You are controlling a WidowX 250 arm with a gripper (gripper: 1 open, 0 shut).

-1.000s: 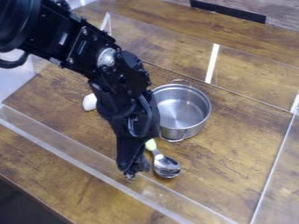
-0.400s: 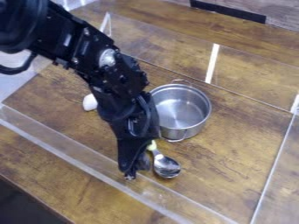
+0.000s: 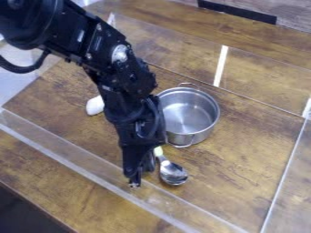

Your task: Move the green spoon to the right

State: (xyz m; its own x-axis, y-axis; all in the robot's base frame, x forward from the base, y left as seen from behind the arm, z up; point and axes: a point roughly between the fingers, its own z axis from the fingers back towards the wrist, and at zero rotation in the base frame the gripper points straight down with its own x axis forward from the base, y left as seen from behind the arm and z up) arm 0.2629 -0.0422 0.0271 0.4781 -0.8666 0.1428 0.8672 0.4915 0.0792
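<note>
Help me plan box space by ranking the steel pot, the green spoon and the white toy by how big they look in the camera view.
1. Steel pot: clearly largest.
2. Green spoon and white toy: unsure, both partly hidden.

From my station I see the black robot gripper (image 3: 140, 173) low over the brown wooden table (image 3: 237, 173), right by the small spoon with a yellow-green handle and shiny silver bowl (image 3: 173, 173) (its handle is mostly hidden from me). Just beyond the spoon sits the round steel pot (image 3: 190, 115). A white object (image 3: 95, 106) lies beside the black arm (image 3: 115, 73), partly covered.
</note>
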